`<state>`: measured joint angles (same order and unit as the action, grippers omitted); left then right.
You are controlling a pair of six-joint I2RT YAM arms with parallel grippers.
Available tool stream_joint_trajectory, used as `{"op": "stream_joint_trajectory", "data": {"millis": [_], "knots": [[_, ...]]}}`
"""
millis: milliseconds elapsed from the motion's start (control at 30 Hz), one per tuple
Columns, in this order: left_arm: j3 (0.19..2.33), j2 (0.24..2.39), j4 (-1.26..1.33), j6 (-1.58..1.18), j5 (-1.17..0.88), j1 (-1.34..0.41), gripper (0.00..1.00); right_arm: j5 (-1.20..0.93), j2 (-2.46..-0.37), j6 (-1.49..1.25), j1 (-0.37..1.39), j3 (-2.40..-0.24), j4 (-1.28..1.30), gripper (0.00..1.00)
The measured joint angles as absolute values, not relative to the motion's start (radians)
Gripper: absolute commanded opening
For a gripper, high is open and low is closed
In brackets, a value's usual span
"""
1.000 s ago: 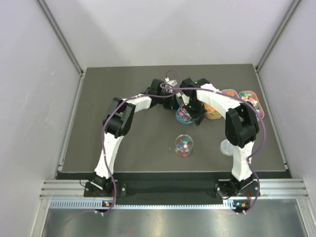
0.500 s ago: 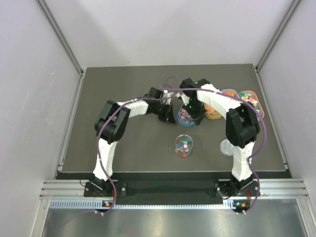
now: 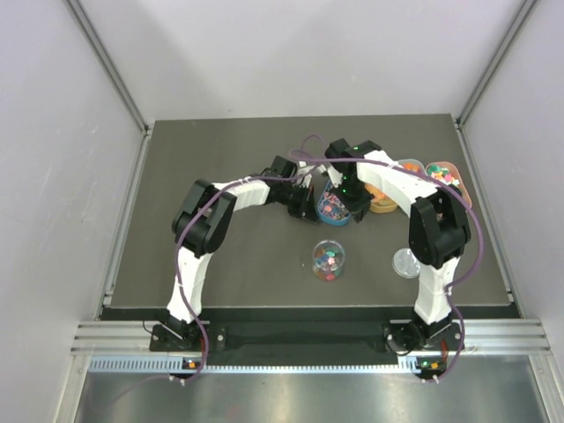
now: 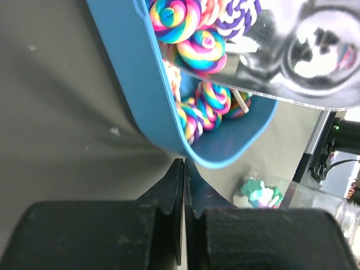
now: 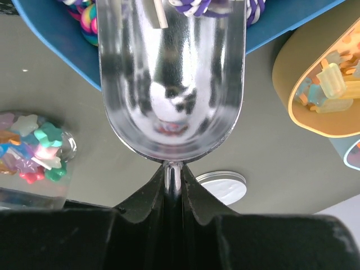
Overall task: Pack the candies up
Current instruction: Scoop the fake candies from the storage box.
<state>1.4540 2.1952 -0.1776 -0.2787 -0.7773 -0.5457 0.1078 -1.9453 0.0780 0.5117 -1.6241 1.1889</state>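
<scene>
The candies are rainbow swirl sweets (image 4: 198, 47) heaped in a blue oval tray (image 4: 147, 107) at mid-table (image 3: 328, 205). My right gripper (image 5: 172, 170) is shut on the handle of a metal scoop (image 5: 171, 84), whose mouth reaches into that tray among the sweets. My left gripper (image 4: 184, 164) is shut and holds nothing; its tips sit at the tray's outer wall, on its left side in the top view (image 3: 305, 204). A clear jar (image 3: 329, 260) part-filled with small coloured candies (image 5: 34, 147) stands nearer the arms.
A clear round lid (image 3: 404, 262) lies flat to the right of the jar. An orange tray (image 5: 292, 79) with pale sweets sits right of the blue one, and two more trays (image 3: 445, 174) stand by the mat's right edge.
My left gripper came forward from behind the blue tray and now rests at its left side. My right arm shifted slightly, still holding the scoop over the tray.
</scene>
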Motion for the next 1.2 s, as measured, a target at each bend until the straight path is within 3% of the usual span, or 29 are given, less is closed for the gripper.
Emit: {"op": "stream_joint_trajectory", "data": {"millis": [1200], "knots": [[1.395,2.077,-0.272,-0.207,-0.751,-0.479,0.00,0.009,-1.919,0.114,0.422,-1.509,1.084,0.00]]}}
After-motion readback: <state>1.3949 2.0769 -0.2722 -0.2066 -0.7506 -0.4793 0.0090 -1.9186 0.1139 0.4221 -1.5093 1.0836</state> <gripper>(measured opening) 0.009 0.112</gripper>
